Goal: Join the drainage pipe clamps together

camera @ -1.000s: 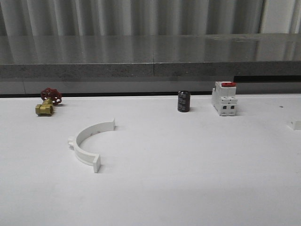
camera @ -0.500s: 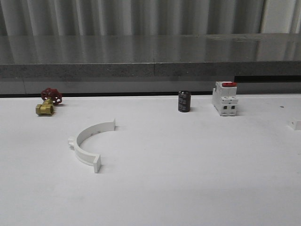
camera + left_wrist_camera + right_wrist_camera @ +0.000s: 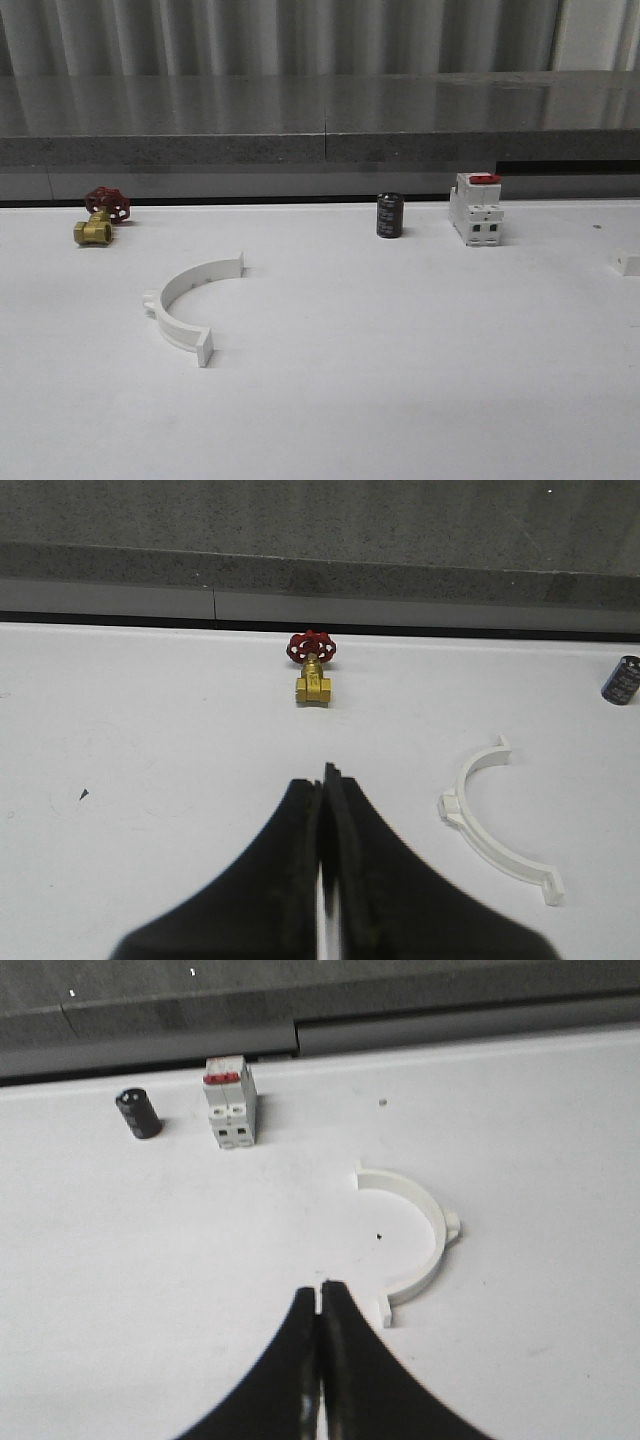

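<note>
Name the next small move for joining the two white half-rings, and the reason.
Probably open the left gripper and reach for the white plastic semicircular clamp half beside it: both grippers are shut and empty, and the other half lies apart near the right gripper.

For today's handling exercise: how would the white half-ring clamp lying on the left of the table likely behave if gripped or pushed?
The half-ring clamp looks like thin moulded plastic, so it is probably light and fairly stiff, perhaps springy at its open ends. Lying flat on the smooth white table, it would likely slide or pivot when pushed rather than roll.
</note>
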Controlling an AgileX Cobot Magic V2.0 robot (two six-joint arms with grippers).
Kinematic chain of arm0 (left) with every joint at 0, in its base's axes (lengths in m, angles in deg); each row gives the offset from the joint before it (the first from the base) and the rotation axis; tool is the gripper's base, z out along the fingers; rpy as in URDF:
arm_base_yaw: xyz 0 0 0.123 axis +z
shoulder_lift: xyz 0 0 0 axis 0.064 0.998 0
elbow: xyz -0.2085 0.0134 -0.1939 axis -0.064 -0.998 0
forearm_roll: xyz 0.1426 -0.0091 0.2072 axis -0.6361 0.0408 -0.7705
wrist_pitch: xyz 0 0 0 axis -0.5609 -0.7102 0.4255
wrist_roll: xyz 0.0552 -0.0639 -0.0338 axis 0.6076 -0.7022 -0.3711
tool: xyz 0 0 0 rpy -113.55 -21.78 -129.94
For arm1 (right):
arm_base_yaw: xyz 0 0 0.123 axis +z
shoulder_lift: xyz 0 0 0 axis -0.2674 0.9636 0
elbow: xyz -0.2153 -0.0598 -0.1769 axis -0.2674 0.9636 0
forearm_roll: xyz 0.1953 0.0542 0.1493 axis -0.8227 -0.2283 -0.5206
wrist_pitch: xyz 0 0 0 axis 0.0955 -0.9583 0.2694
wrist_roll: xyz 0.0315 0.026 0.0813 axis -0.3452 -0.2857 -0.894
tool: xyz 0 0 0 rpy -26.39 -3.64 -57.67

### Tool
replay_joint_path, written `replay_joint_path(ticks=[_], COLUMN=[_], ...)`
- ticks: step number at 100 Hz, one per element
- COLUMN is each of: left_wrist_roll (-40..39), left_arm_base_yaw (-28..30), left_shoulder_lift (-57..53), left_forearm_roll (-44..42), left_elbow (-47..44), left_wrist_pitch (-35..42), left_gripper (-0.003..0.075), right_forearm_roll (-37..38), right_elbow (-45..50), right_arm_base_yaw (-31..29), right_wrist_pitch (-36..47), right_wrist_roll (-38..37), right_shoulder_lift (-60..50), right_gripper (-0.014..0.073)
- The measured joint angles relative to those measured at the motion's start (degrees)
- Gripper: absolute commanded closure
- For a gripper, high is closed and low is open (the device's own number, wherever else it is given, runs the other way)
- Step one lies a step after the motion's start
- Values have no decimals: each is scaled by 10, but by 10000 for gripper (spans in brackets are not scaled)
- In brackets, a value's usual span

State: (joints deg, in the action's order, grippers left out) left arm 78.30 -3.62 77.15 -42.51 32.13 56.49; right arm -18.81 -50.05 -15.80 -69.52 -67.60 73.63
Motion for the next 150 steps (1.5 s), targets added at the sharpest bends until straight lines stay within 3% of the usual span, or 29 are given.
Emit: replay_joint_path(ticks=[18, 40, 47, 64, 87, 111, 150], left_wrist_roll=[0, 0, 0, 0, 0, 0, 0], left_arm_base_yaw=[0, 0, 0, 0, 0, 0, 0], left_shoulder_lift=[0, 0, 0, 0, 0, 0, 0], left_forearm_roll=[0, 0, 0, -1, -2, -2, -2], left_elbow=[0, 0, 0, 0, 0, 0, 0], left_wrist_pitch=[0, 0, 0, 0, 0, 0, 0], left_gripper=[741, 741, 741, 741, 741, 741, 741], right_forearm_roll=[0, -11, -18, -24, -25, -41, -77], right_elbow=[-70, -84, -84, -123, -245, -347, -370], right_arm_base_yaw=[0, 0, 0, 0, -6, -77, -151], right_wrist_pitch=[-18, -40, -47, -79, -114, -122, -97], right_wrist_roll=[0, 1, 1, 1, 17, 91, 199], right_shoulder_lift=[101, 174, 182, 222, 373, 537, 701], right_gripper=[617, 190, 118, 113, 113, 113, 115])
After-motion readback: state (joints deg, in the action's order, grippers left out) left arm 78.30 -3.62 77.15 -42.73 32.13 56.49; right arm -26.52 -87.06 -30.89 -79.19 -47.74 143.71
